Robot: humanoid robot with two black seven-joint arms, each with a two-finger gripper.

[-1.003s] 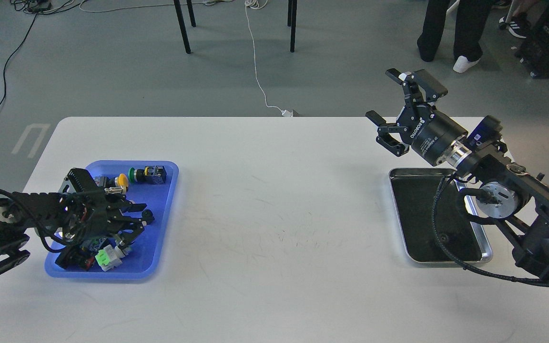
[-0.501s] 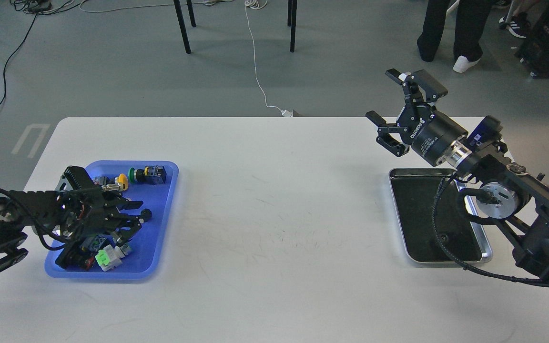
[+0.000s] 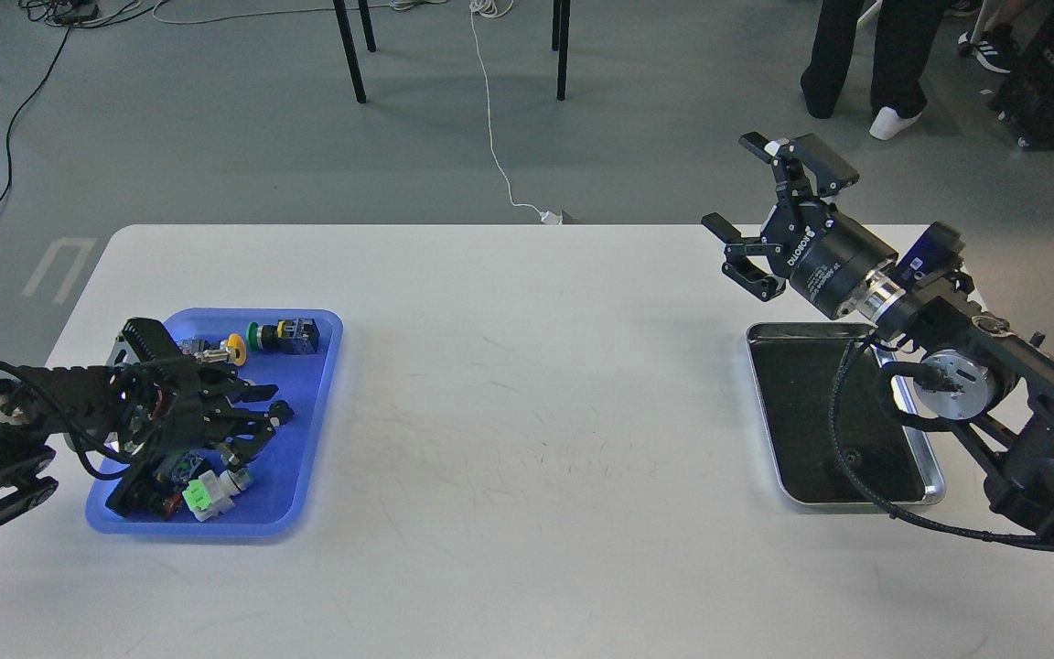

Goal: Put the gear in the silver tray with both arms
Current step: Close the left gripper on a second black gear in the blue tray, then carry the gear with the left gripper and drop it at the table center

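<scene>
Left tool (image 3: 262, 423) over blue tray (image 3: 312, 430), grip unclear.

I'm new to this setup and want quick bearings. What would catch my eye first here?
Probably the blue tray at the table's left, heaped with small colourful parts, with the left gripper low over it. Across the white table, the silver tray lies on the right, nothing visible in it, while the right gripper hangs open in the air beyond its far end.
</scene>
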